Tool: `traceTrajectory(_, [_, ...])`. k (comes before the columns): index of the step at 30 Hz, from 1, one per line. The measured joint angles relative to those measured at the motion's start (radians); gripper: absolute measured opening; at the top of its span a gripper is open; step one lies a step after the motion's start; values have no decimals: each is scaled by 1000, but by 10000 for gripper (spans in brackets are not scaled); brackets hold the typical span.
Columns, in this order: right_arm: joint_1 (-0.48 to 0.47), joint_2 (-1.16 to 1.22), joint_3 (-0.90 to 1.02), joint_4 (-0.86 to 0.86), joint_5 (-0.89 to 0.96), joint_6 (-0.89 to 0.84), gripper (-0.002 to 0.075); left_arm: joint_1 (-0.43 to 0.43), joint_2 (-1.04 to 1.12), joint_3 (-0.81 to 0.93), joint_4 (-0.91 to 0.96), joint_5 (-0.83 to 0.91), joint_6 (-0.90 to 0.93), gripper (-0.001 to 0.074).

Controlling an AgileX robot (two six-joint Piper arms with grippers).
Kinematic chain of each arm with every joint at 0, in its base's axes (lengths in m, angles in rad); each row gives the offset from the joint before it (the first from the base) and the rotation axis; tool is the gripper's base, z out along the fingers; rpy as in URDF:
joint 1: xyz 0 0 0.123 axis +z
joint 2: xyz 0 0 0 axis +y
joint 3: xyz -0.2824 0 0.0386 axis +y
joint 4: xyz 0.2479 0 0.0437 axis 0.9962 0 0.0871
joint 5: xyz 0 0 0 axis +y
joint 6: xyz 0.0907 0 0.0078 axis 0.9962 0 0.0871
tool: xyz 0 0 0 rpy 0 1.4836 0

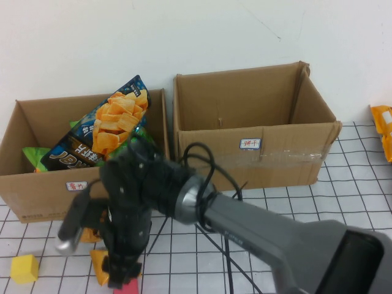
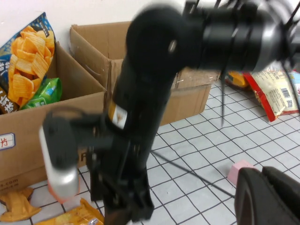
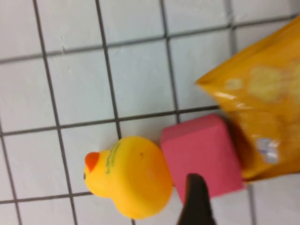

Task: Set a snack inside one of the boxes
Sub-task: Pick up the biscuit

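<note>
Evidently a pick is being set up rather than a drop. On the gridded tabletop (image 1: 343,202) the low box (image 1: 37,196) is standing at the left, touching the taller box (image 1: 245,110), and a chip bag (image 1: 113,125) is already being held upright inside the low box, against its back wall.

The right hand (image 1: 122,269) is being held low over the tabletop in front of that box, beside an orange bag (image 3: 262,93). This hand is spread. The left hand (image 2: 265,197) is being kept pressed together on nothing, parked near the robot's side of the tabletop.

By this reading, the next move is calling for the orange bag alone to be pinched and lifted clear of the low box's front wall before being released.

The right wrist view is showing a pink block (image 3: 201,154) touching the orange bag, and a duck (image 3: 131,176) against the block. Only the left wrist view is showing a red pack (image 2: 272,89) far off to the right.
</note>
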State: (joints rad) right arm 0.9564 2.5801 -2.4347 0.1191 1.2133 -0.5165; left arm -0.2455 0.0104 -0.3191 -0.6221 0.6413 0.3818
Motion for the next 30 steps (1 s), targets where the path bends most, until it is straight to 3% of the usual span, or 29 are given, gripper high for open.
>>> traceTrajectory(14, [0, 56, 0, 95, -162, -150, 501, 0, 0, 0, -2, 2, 0, -1])
traceTrajectory(30, [0, 97, 0, 103, -237, -164, 501, 0, 0, 0, -2, 2, 0, -1])
